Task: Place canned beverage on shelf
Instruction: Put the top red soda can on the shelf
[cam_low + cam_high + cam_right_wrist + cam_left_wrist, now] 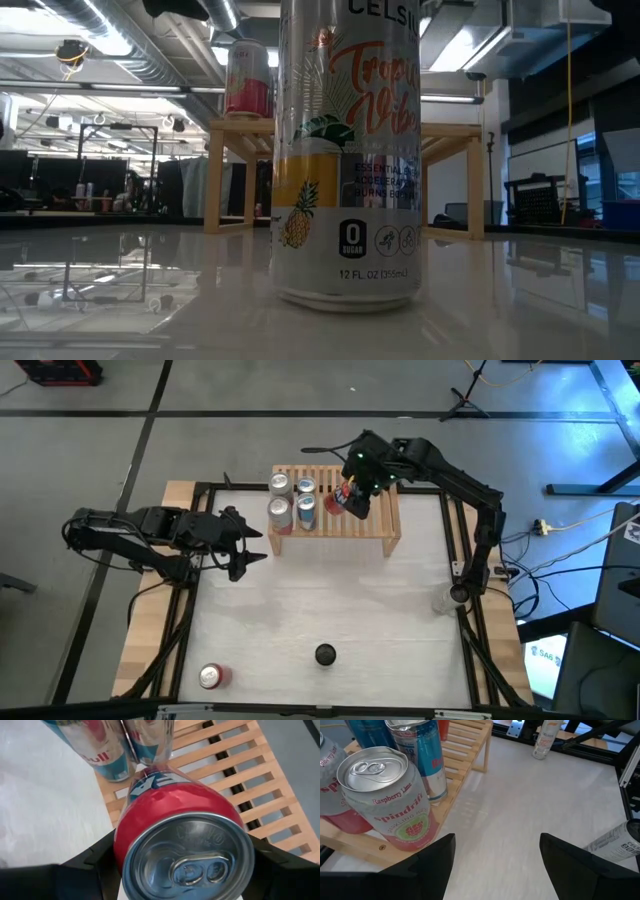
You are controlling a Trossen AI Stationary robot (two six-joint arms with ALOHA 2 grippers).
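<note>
Red can (pixel 172 820) gripped by right hand (pixel 350 498) over shelf (pixel 375 520), seemingly tilted; left hand (pixel 243 547) wide.

Red can (pixel 172 815) (silver top), light-wood shelf (pixel 240 775)

White table (pixel 330 610) under my two arms, light-wood edging down both sides. The shelf (pixel 380 525) stands at the far edge, slatted top, solid legs. Just beside my right gripper (pixel 347 499) four cans (pixel 292 498) stand in a tight square on the slats. Past my left gripper (pixel 248 547), toward the near edge, a red can (pixel 213 677) stands on the tabletop. Two more upright cans stand on the tabletop, well clear of both my grippers.
</note>
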